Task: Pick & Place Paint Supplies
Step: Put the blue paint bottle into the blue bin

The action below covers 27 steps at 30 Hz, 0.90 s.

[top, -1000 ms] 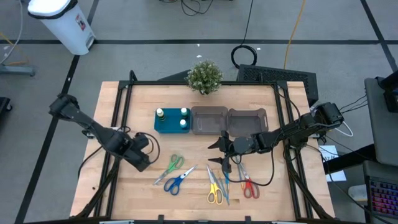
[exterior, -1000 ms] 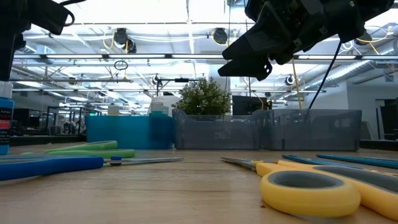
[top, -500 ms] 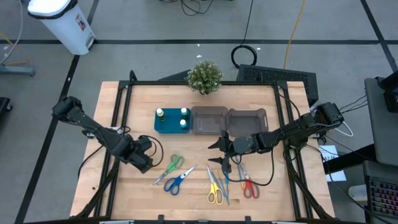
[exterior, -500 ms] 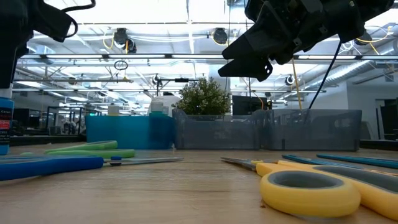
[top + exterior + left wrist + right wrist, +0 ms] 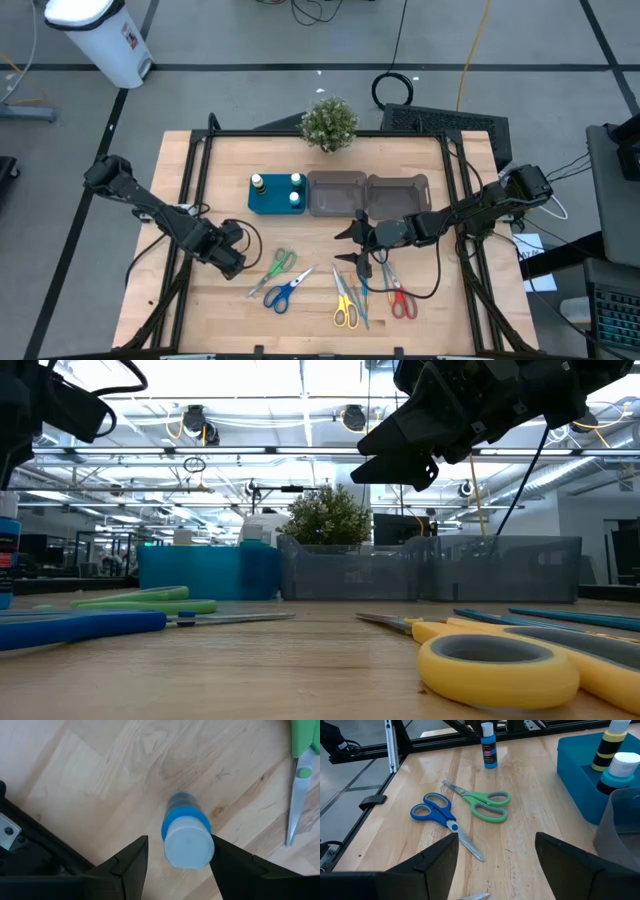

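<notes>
A blue bottle with a white cap [image 5: 187,839] stands upright on the table, also in the right wrist view [image 5: 489,745] and at the low view's left edge [image 5: 8,555]. My left gripper [image 5: 179,840] [image 5: 228,258] hangs over it, open, one finger on either side of the cap. Three more bottles [image 5: 293,190] stand in the teal tray [image 5: 268,200]. Green scissors [image 5: 279,263], blue scissors [image 5: 285,290], yellow scissors [image 5: 345,303], red scissors [image 5: 400,300] and thin blue sticks [image 5: 363,295] lie flat on the wood. My right gripper [image 5: 354,243] [image 5: 496,837] hovers open above the table's middle.
Two grey translucent bins [image 5: 336,193] [image 5: 400,195] stand side by side right of the teal tray. A small potted plant [image 5: 329,123] sits at the far edge. Black frame rails [image 5: 190,190] run along the table's left and right sides. Bare wood lies near the left rail.
My left gripper has come down a little, staying over the blue bottle. The bottle and the scissors have not moved.
</notes>
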{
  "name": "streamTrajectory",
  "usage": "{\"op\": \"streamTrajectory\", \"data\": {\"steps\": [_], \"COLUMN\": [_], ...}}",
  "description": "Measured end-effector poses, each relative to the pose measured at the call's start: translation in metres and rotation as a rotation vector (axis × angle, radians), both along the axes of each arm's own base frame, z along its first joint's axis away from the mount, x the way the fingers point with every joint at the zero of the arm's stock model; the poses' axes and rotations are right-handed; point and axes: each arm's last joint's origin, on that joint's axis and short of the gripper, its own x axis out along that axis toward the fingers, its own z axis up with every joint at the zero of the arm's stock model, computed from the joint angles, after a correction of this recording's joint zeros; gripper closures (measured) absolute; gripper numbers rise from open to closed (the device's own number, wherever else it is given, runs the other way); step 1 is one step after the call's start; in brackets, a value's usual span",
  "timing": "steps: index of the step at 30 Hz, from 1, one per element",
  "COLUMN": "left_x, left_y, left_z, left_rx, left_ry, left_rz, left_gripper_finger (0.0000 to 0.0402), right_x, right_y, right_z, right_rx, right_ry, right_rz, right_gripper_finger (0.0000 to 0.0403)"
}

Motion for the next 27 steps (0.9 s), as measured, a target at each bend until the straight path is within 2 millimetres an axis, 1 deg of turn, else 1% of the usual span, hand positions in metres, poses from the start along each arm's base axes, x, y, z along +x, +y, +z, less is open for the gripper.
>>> {"op": "streamTrajectory", "data": {"steps": [6,27], "left_x": [0.0005,0.0009], "left_y": [0.0006,0.0006], "left_z": [0.0000,0.0001], "left_rx": [0.023,0.024], "left_ry": [-0.015,-0.019], "left_rz": [-0.012,-0.027], "left_gripper_finger": [0.0192,0.0193], "right_x": [0.0000,0.0000], "right_y": [0.0000,0.0001], "right_z": [0.0000,0.0000], "right_rx": [0.000,0.000], "right_ry": [0.000,0.000], "right_rz": [0.000,0.001], "right_gripper_finger": [0.0149,0.0149]}}
